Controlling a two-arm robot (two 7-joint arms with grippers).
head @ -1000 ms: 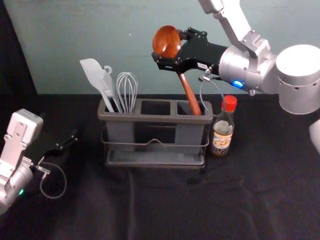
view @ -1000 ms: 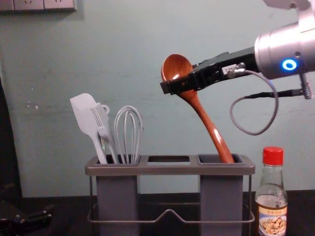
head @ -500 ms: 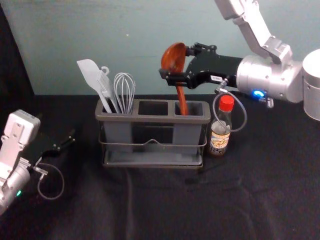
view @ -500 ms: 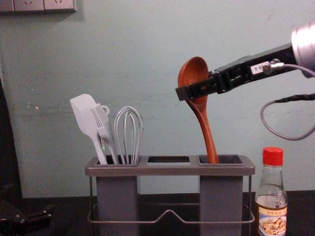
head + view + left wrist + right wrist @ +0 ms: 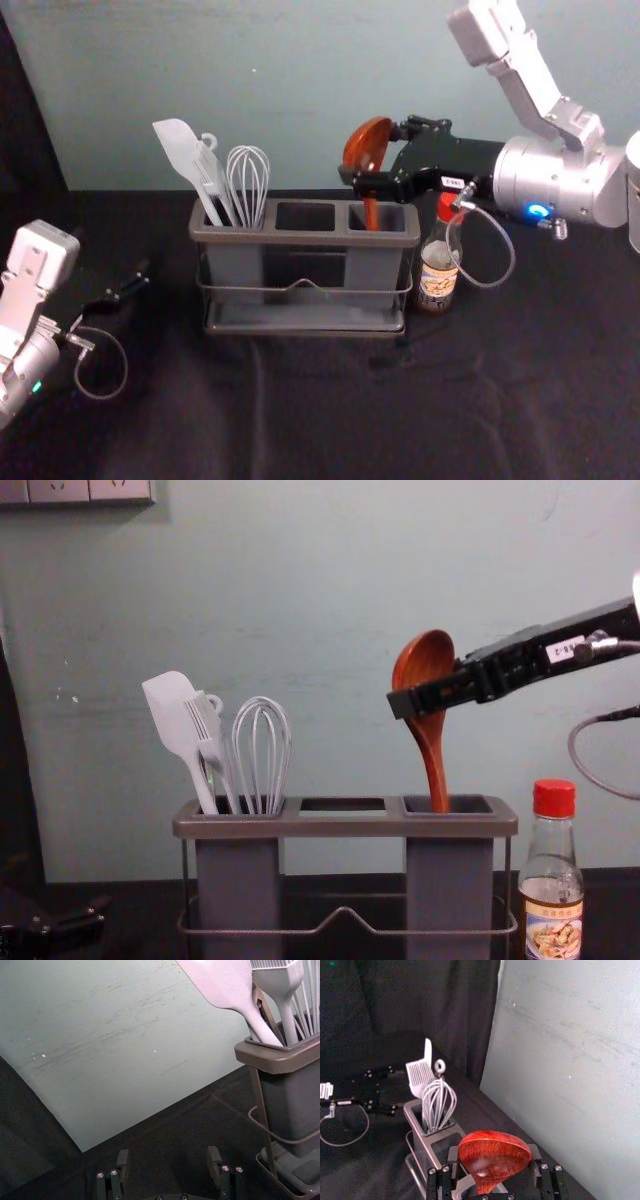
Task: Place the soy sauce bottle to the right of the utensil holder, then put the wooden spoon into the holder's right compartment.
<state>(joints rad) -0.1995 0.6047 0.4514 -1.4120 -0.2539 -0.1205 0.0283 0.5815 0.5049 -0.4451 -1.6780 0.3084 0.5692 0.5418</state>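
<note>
My right gripper (image 5: 368,180) is above the right compartment of the grey utensil holder (image 5: 300,237), shut on the wooden spoon (image 5: 368,143) just around its bowl. In the chest view the spoon (image 5: 432,750) stands nearly upright, its handle's lower end inside that compartment. The right wrist view has the spoon's bowl (image 5: 494,1156) between the fingers of the right gripper (image 5: 495,1170). The red-capped soy sauce bottle (image 5: 438,272) stands upright just right of the holder. Parked at the left, my left gripper (image 5: 135,283) is open and holds nothing; its own wrist view shows the left gripper (image 5: 167,1160) with fingers apart.
A white spatula (image 5: 180,720), a brush (image 5: 212,742) and a whisk (image 5: 262,755) stand in the holder's left compartment. Behind the table rises a pale wall (image 5: 300,80). Dark cloth (image 5: 330,410) covers the table in front of the holder.
The right gripper has moved right and down with the spoon. The spoon has swung from a slant to nearly upright, and its handle reaches deeper into the right compartment. My left arm looks still.
</note>
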